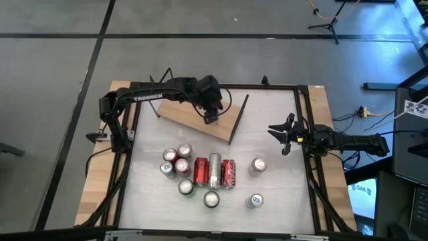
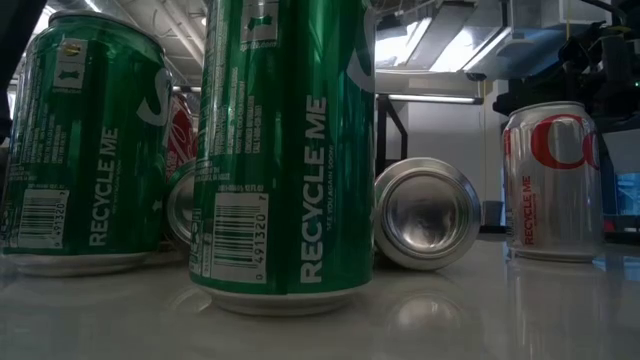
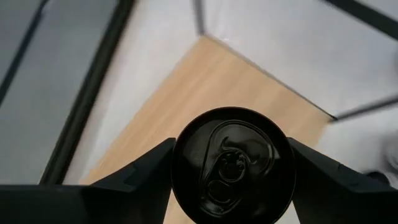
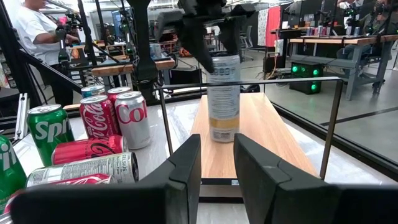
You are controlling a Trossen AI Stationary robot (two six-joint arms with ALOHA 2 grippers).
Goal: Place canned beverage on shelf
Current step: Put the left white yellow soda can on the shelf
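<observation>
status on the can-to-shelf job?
Nearly placed, not released. The left gripper is shut on a can, upright and at or just above the shelf; contact unclear. No other can shows on the shelf. The right gripper waits open at the table's right edge. Left: release, retract.

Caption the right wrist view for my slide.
Left gripper holds a can upright on the shelf.

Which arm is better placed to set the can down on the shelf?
The left. Its gripper already holds a can upright over the shelf. The right gripper waits open and empty at the table's right side, away from the shelf.
</observation>
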